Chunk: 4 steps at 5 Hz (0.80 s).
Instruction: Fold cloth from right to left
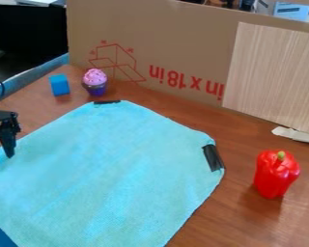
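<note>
Turquoise cloth [105, 169] right up front, spread flat over the brown worktop [247, 231], near and left edges running out of view. No fold across it: the whole turn still to make, by the look of things! Off to the right, just beside it, red pepper [274, 174], upright. Next to that, black patch [212, 157] at the cloth's right corner, likely the place to start. Away at the left, tool [8, 147] low by the cloth's left side; wide or narrow, cannot tell. Best play now: rise clear, cross right, come down beside the patch and pinch a small bite of cloth, without scraping wood or nudging the pepper. Then lift gently, arc left, lay down before releasing; too low a drag, and likely bunching. Further back, black strip [106, 102], blue cube [60, 85], pink-topped cupcake [94, 82], then cardboard [183, 43] behind.
</note>
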Tool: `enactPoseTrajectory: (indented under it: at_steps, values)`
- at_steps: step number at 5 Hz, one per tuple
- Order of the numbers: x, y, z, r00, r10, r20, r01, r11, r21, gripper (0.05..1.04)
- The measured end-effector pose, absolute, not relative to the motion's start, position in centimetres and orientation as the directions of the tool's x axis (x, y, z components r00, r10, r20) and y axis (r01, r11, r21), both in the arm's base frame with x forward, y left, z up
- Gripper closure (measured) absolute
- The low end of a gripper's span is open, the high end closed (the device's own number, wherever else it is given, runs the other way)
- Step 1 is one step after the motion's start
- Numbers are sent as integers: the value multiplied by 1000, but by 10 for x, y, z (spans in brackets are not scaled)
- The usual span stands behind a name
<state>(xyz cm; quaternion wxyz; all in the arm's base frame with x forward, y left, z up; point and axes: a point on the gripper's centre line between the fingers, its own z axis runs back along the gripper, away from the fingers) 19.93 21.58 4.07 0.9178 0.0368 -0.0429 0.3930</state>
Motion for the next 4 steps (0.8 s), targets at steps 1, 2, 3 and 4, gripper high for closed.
enactPoseTrajectory:
  at_steps: [1, 2, 3, 4]
  values:
    - [192, 215, 38, 694, 715, 85, -719, 694, 25, 83]
    - [182, 213, 34, 703, 709, 56, -710, 704, 6, 83]
    - [174, 213, 41, 721, 690, 61, -691, 723, -7, 83]
    - [173, 214, 39, 722, 688, 71, -689, 725, -7, 139]
